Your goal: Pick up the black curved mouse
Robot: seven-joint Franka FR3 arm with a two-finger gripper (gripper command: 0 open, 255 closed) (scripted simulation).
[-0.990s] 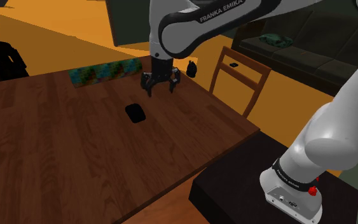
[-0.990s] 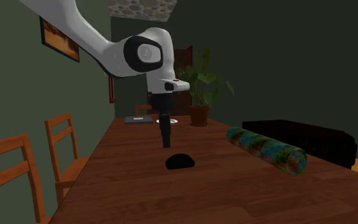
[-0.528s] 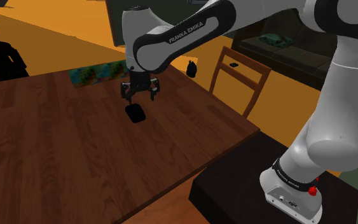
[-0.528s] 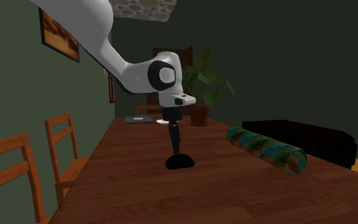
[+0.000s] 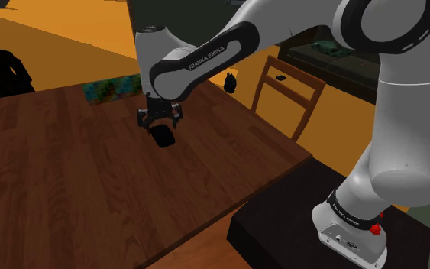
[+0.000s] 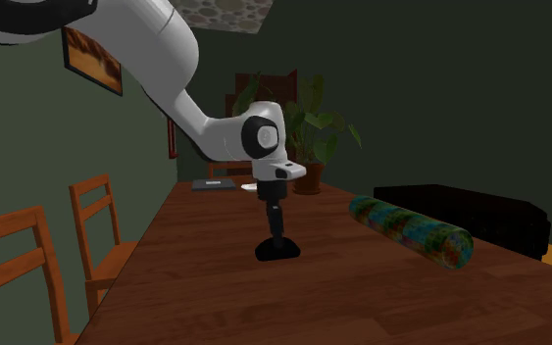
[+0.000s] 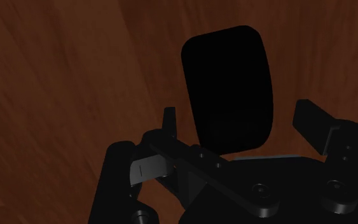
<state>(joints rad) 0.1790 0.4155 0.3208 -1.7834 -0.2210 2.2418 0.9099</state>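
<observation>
The jaws stand spread, one on each side of the black curved mouse (image 7: 228,95), and a strip of wood grain shows between each jaw and the mouse's flank, so nothing is pinched yet. The mouse lies flat on the wooden table (image 5: 91,191), well in from its edges, with its long axis running away from the hand and its narrow width across the gap. In the second exterior view the jaws reach down to about the mouse's height, hanging from the white Franka arm (image 5: 205,57), which bends over the table from the stand. The step in hand looks like the end of the descent, just short of the grasp. The next move probably calls for closing squarely across the mouse's sides, low enough that its smooth, rounded back does not slip out upward, and then lifting straight up. By count there is one mouse and one table. One patterned roll (image 6: 411,230) lies well apart from the mouse toward the second exterior view's right. Two wooden chairs (image 6: 89,186) stand along that view's left side, and one potted plant (image 6: 313,127) is at the far end
</observation>
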